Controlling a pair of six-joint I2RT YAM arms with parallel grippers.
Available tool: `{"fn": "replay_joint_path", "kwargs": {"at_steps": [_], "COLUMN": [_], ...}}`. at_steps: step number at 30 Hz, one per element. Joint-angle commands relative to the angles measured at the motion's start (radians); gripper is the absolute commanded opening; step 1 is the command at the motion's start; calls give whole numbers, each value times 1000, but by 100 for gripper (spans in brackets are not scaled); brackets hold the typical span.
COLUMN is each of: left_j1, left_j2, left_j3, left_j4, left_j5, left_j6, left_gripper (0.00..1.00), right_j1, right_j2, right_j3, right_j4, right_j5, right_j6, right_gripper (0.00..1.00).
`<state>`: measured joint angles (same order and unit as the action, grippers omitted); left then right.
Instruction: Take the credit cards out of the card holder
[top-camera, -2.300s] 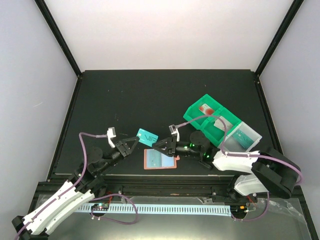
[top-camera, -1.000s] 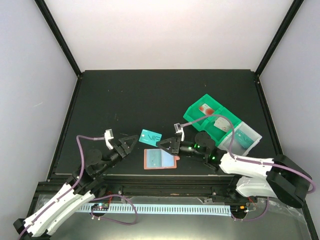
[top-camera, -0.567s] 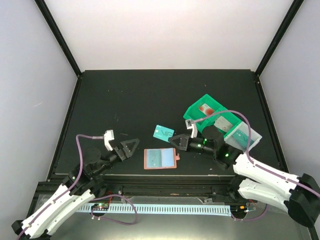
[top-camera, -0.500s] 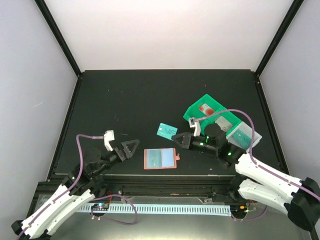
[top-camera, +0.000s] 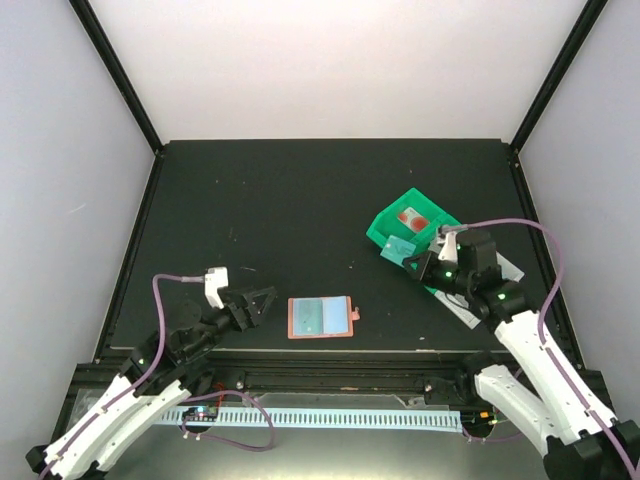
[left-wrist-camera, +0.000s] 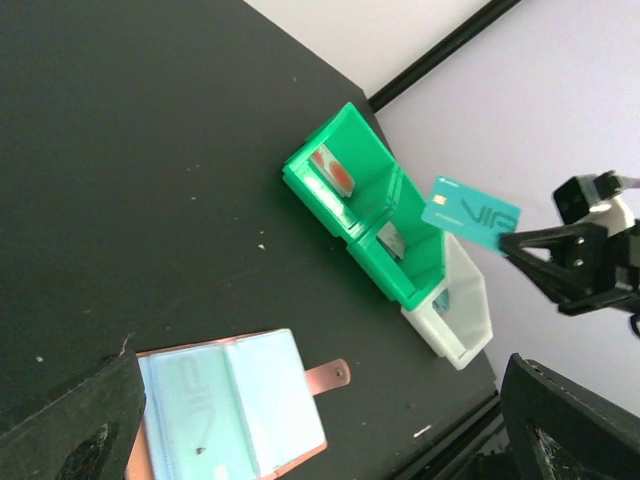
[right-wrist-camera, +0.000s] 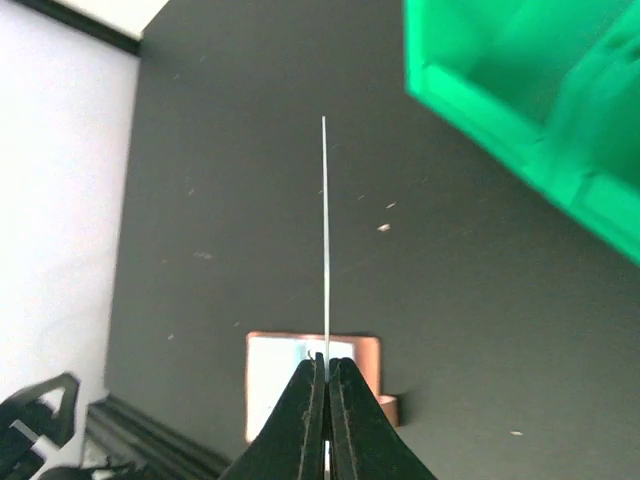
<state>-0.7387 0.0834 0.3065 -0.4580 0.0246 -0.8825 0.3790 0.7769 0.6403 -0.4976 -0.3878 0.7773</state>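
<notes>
The credit cards: two counted outside the bins. One teal card (left-wrist-camera: 470, 212) is in the air above the near edge of the green bin (top-camera: 388, 215). A second, pale one (left-wrist-camera: 185, 385) shows through a pocket of the card holder (top-camera: 320, 317). Whether the other pocket holds one cannot be told.

Card holder: one, lying open and flat on the desk (top-camera: 300, 200), well apart from the green bin, on the left arm's side.

Bins: one green with two compartments, and one white bin (left-wrist-camera: 462, 310) touching its near end. Each of the three compartments holds a card-like piece (left-wrist-camera: 333, 172), too small to identify.

Right hand (right-wrist-camera: 326, 368): clamped on one short edge of the teal card, which is held upright.

Left hand (top-camera: 257, 300): spread wide and empty, beyond the card holder from the green bin.

Risks, as judged:
- The grip is narrow, so the card may pivot or slip.
- On release, the card may strike the green bin's rim or divider and land on the desk.
- Nothing pins the card holder, so pulling the pocketed card may drag it along.
</notes>
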Motion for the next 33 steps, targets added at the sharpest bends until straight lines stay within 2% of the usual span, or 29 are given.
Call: {"fn": "replay_joint_path", "kwargs": {"at_steps": [1,15,23,28,33], "left_j1": [7,7,7,7,7], "left_j2": [-31,-83,-80,-79,-83], "left_j3": [40,34,25,25,20], "left_j4": [-65,-97,-75,-64,-64], "left_j5": [-39,-39,-29,-22,-10], "left_j6": [56,73,85,94,93], "left_gripper": [99,99,99,99,99], "right_j1": [-115,-430,-514,-549,-649], "right_j2": [13,51,45,98,174], "right_j3": [107,246,235,218,210], "right_j4": [-269,-519,-538,-495,-471], "right_j5": [40,173,279,268,253], "right_j6": [-131,-289,-300,-305,-321], "right_gripper": [1,1,1,1,1]}}
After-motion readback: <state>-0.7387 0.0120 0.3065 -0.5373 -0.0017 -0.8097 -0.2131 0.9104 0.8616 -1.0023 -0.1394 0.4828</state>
